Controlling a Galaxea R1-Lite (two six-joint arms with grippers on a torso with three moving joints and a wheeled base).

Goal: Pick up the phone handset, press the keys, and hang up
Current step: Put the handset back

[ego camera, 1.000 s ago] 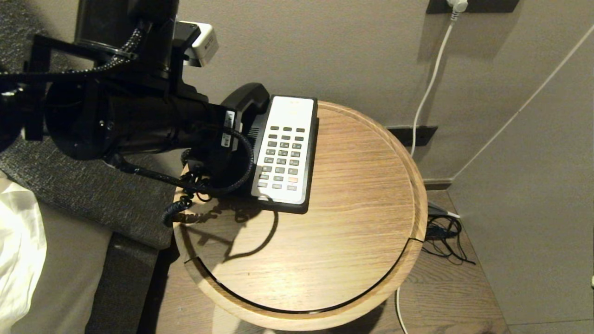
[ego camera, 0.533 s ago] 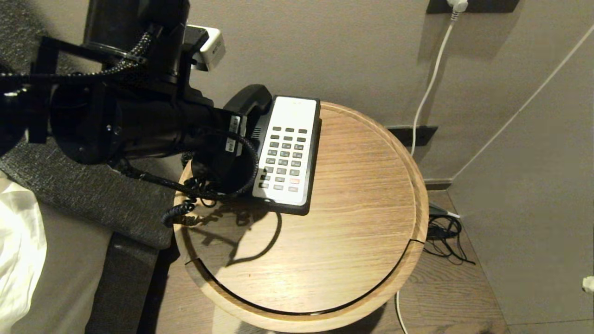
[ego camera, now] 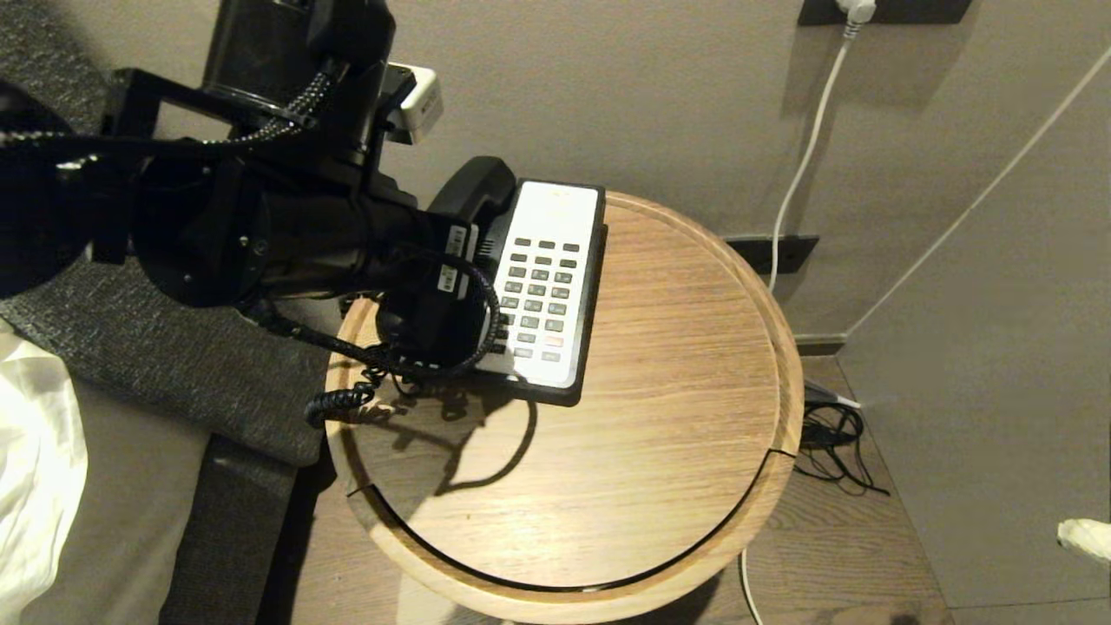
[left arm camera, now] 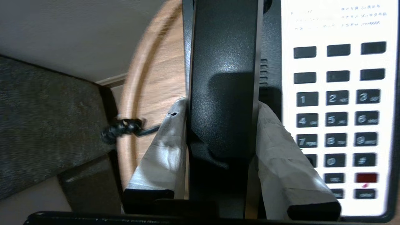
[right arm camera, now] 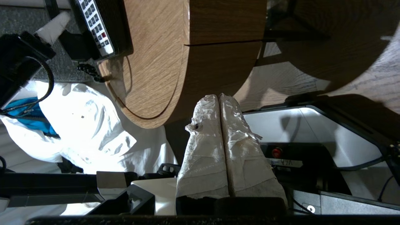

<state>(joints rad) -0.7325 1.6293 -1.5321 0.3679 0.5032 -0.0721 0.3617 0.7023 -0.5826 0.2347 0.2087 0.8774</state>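
Observation:
The black phone handset [ego camera: 473,187] lies along the left side of the black-and-white phone base [ego camera: 560,204], on a round wooden table [ego camera: 608,451]. My left gripper [ego camera: 434,321] reaches in from the left. In the left wrist view [left arm camera: 222,104] its two white-wrapped fingers [left arm camera: 165,140] press both flanks of the handset [left arm camera: 225,78] at mid-length. The keys [ego camera: 538,295] sit in rows on the white faceplate, right of the handset, also in the left wrist view [left arm camera: 337,118]. The coiled cord [ego camera: 334,401] hangs off the table's left edge. My right gripper [right arm camera: 218,97] is shut and empty, low at the right [ego camera: 1085,536].
A grey upholstered edge [ego camera: 174,365] and white bedding [ego camera: 35,469] lie left of the table. A white cable [ego camera: 803,156] runs down the wall behind. Black cords [ego camera: 833,443] lie tangled on the floor at the right. The table has a raised rim.
My left arm has shifted right and a little away from the wall, with the handset between its fingers. The phone base has turned slightly. My right gripper's tip has come into view at the lower right.

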